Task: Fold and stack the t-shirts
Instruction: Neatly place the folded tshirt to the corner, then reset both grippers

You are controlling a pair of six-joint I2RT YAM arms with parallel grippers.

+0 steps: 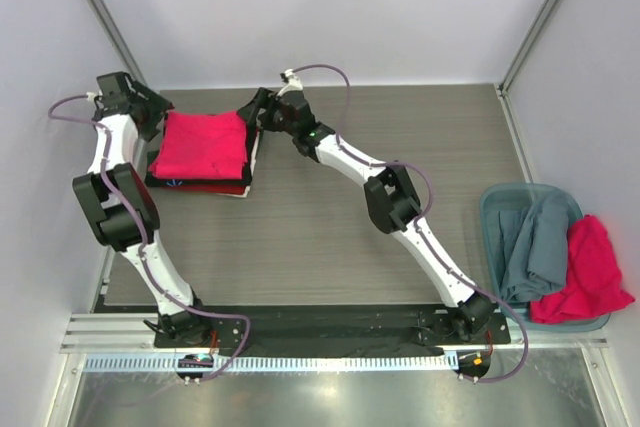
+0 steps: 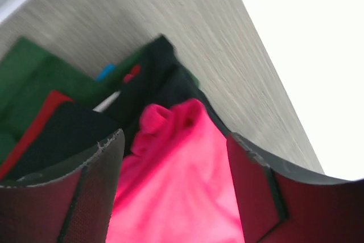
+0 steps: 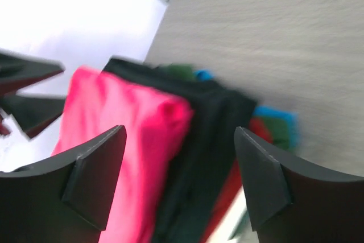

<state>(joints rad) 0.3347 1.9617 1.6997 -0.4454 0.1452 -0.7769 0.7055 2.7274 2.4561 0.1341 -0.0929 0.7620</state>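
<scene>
The folded pinkish-red t-shirt [image 1: 203, 143] lies on top of the stack of darker shirts [image 1: 205, 187] at the far left of the worktop [image 1: 330, 247]. The left claw [image 2: 175, 139] is open at its left side, and the right claw [image 3: 180, 134] is open at its far right corner. The red cloth shows between both pairs of jaws, but it seems that neither pair touches it.

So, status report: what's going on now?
Left gripper open, right gripper open, flanking stack. Pink-red shirt folded on top. Grey-blue shirt and second pink shirt in basket.
</scene>
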